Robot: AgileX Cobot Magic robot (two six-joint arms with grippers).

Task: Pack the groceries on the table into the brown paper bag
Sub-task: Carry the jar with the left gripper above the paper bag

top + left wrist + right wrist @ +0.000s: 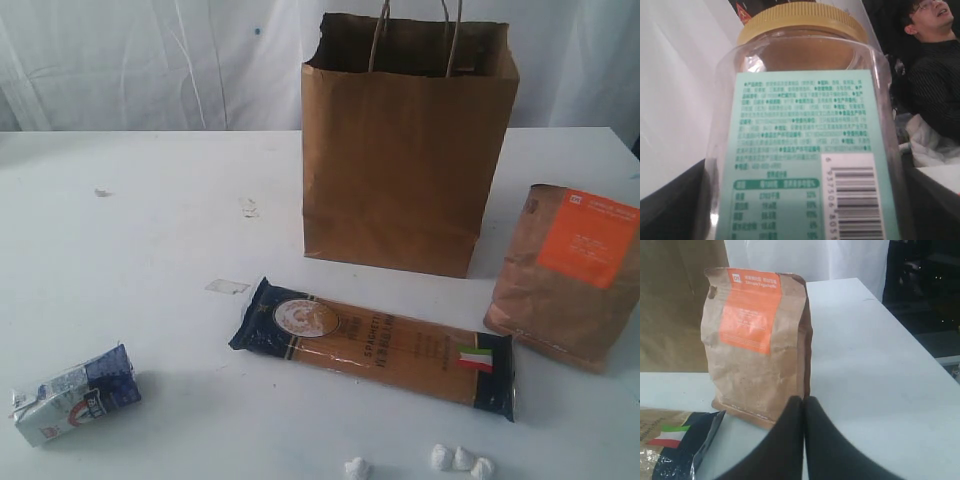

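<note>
Between fingers of left gripper (805, 215): gold-lidded clear jar (800, 125), clamped. Just ahead of right gripper (804, 407), jaws pressed together: standing brown orange-labelled pouch (757, 355).

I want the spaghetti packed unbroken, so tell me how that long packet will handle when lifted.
The spaghetti packet lies flat on the table; it probably stays stiff lengthwise, yet the strands could snap if bent. Its glossy film looks slippery. Gripped at one end, it would likely tilt and swing.
</note>
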